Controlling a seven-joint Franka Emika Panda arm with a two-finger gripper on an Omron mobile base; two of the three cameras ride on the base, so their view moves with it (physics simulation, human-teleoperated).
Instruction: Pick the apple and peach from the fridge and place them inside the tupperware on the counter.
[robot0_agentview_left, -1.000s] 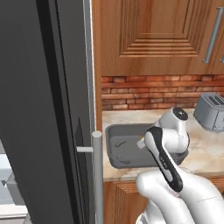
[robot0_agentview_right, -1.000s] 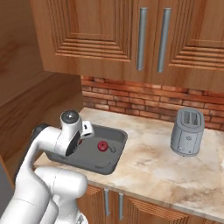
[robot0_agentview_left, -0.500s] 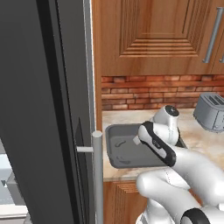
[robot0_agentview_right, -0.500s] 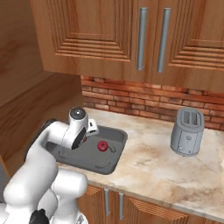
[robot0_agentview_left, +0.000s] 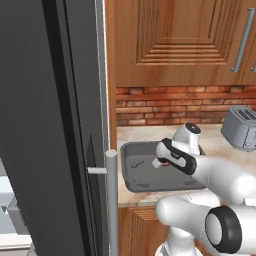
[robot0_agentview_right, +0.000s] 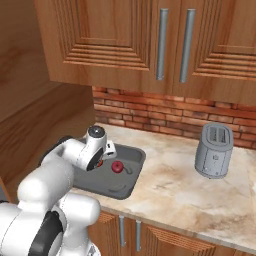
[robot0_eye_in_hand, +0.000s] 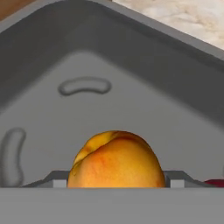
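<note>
**Peach nearly delivered**

Fridge, tall with a dark grey door (robot0_agentview_left: 45, 125), stands beside the beige speckled counter (robot0_agentview_right: 175, 190). In the shallow grey rectangular tupperware (robot0_agentview_right: 131, 172) the dark red apple (robot0_agentview_right: 117, 166) already rests. The two-finger gripper (robot0_eye_in_hand: 114, 186) clasps the orange-yellow peach (robot0_eye_in_hand: 116, 159) above its floor; release remains.

Glossy white rounded robot arm (robot0_agentview_left: 220, 176) of bulbous segments, white disc joint cap (ringed in black) at the near shoulder, black band wrapping the wrist link, small grey round cap on the white hand housing (robot0_agentview_right: 96, 134), smooth unmarked shells
</note>
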